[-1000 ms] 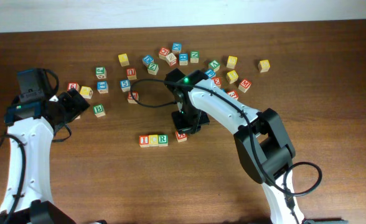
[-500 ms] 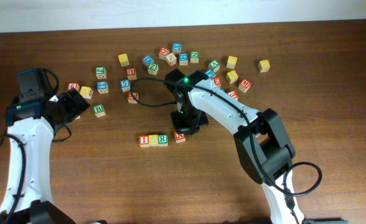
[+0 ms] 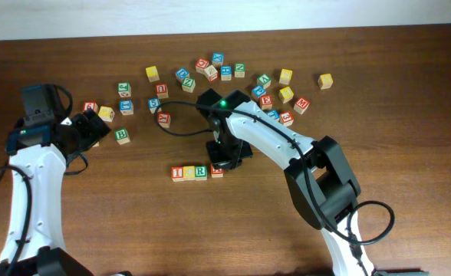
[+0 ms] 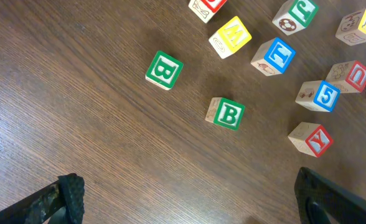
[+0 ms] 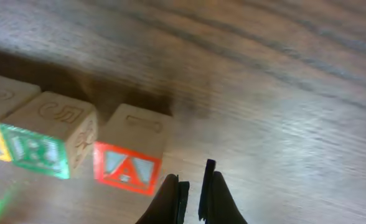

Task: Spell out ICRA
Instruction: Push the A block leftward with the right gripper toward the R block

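Overhead: the ICRA row (image 3: 196, 172) lies on the table (image 3: 133, 230), its long axis running left to right. The order is I (image 3: 178, 173), C (image 3: 189, 172), R (image 3: 201, 172), A (image 3: 216, 170). The right gripper (image 3: 224, 159) stands just beside A. The left gripper (image 3: 95, 126) is well apart.

Left wrist: jaws spread wide and empty above two green B cubes (image 4: 225, 114).

Right wrist: fingers (image 5: 217, 198) pressed together, holding nothing. A's red face reads upright, just beside R.
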Action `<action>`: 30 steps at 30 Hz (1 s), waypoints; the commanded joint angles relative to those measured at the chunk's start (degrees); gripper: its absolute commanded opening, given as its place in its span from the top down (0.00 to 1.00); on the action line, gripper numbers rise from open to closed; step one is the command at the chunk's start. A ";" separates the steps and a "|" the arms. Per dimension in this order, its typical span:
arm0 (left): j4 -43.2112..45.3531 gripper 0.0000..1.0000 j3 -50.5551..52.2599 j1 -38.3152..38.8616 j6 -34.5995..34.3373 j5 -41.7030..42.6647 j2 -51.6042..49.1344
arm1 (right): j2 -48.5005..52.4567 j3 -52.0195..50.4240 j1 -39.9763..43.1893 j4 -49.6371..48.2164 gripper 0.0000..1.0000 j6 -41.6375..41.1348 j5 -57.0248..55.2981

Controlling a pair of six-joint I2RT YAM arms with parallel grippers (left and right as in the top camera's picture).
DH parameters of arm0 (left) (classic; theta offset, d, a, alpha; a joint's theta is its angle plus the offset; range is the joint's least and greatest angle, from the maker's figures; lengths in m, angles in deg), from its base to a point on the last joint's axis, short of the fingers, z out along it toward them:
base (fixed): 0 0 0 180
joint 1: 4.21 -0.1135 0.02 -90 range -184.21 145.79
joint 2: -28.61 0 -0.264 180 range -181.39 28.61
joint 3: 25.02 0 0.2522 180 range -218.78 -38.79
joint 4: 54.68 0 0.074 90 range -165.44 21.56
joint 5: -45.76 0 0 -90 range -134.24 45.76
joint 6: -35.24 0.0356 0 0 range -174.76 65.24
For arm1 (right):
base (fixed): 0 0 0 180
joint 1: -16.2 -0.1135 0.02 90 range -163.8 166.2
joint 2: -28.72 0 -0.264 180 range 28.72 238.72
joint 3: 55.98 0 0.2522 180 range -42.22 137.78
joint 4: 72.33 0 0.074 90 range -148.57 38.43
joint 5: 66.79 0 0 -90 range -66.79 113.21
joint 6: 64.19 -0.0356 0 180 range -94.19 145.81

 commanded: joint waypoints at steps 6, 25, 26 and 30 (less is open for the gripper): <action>-0.07 0.01 -0.20 -0.35 -0.13 0.39 -0.15 | 0.24 -0.57 0.48 -0.07 0.95 -0.07 -11.17; -0.07 0.01 -0.20 -0.35 -0.13 0.39 -0.15 | 0.24 -0.57 -0.28 -0.61 0.94 -0.04 -8.63; -0.07 0.01 -0.20 -0.35 -0.13 0.39 -0.15 | 0.24 -0.57 -0.39 -0.15 0.94 -0.04 -8.24; -0.07 0.01 -0.20 -0.35 -0.15 0.39 -0.15 | 0.24 -0.57 -0.98 0.22 0.94 -0.02 -4.52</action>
